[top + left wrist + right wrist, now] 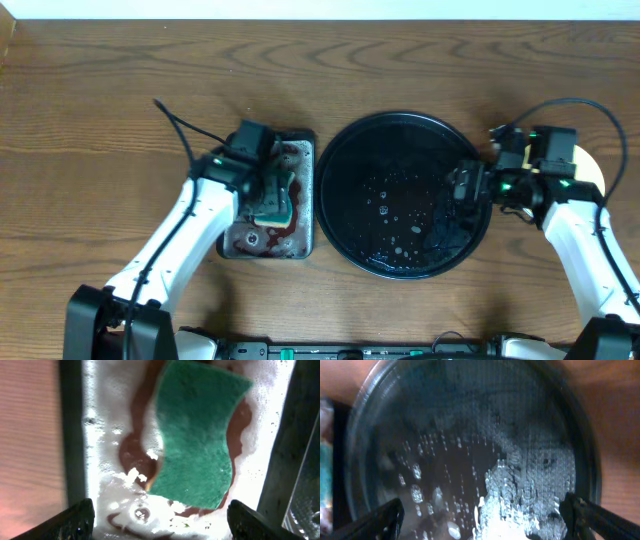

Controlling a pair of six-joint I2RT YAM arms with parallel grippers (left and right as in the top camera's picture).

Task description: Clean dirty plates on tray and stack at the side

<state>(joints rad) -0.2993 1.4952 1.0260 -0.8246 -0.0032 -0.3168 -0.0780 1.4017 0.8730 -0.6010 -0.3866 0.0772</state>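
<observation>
The round black tray (pixel 352 150) lies at the table's centre with no plates on it, only water drops and foam; it fills the right wrist view (pixel 470 415). A pale yellow plate edge (pixel 593 166) shows at the far right, mostly hidden behind my right arm; the mint-blue plates are not visible. My right gripper (pixel 463 186) (pixel 482 517) is open and empty above the tray's right part. My left gripper (pixel 268 186) (pixel 160 520) is open just above the green sponge (pixel 276 205) (pixel 197 435), not holding it.
The sponge lies in a rectangular metal pan (pixel 304 238) (pixel 72 435) of brown liquid and white foam, directly left of the tray. Wooden table surface lies on all sides; a black cable loops left of the left arm.
</observation>
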